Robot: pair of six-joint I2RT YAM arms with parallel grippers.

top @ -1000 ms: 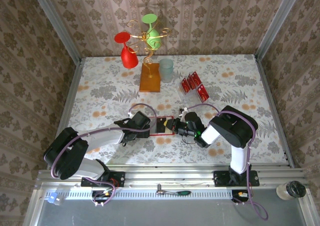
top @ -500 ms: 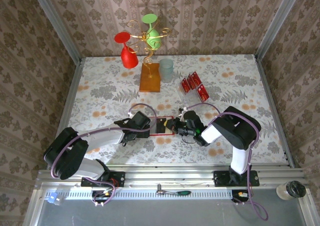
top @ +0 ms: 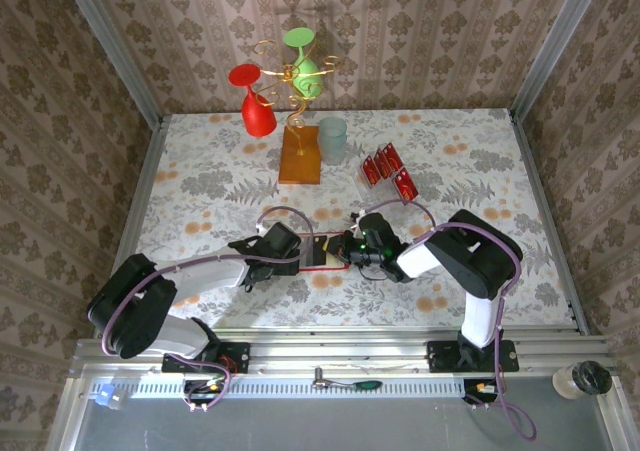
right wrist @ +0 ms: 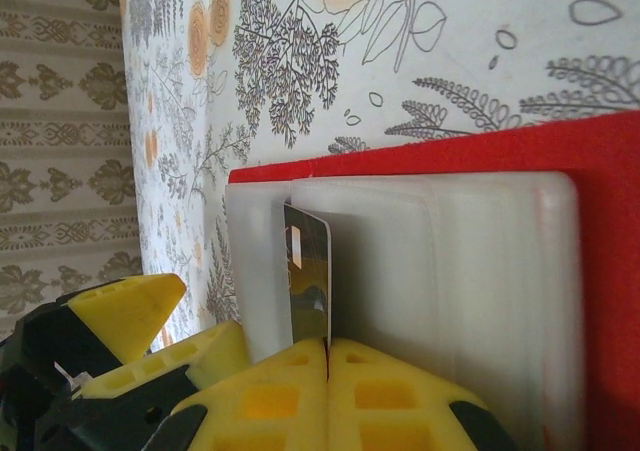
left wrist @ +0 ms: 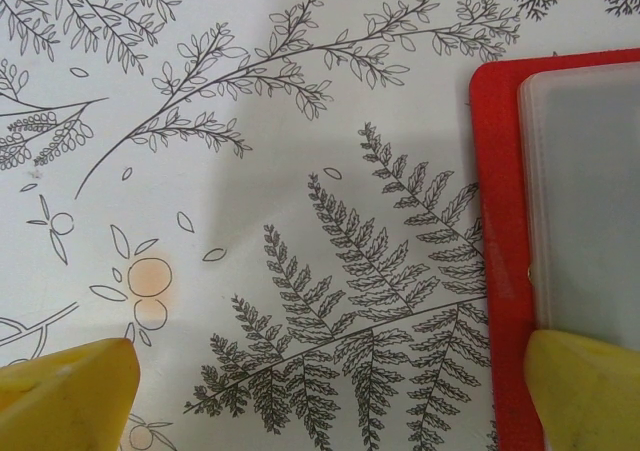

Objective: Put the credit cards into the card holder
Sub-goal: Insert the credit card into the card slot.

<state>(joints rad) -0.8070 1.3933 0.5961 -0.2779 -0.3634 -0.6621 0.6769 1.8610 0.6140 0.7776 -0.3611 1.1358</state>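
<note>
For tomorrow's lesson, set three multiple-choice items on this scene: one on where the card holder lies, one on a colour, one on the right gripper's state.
1. Where does the card holder lie?
A. on the table, between the left gripper and the right gripper
B. at the far right corner
C. at the near left corner

2. What colour are the pockets inside it?
A. green
B. black
C. pale white

3. What state is the right gripper in?
A. wide open
B. shut on a dark card
C. shut on nothing

Answers:
1 A: the top view shows it flat with a gripper at each end.
2 C: both wrist views show pale pockets framed in red.
3 B: the right wrist view shows the card pinched between the closed yellow fingers.
</note>
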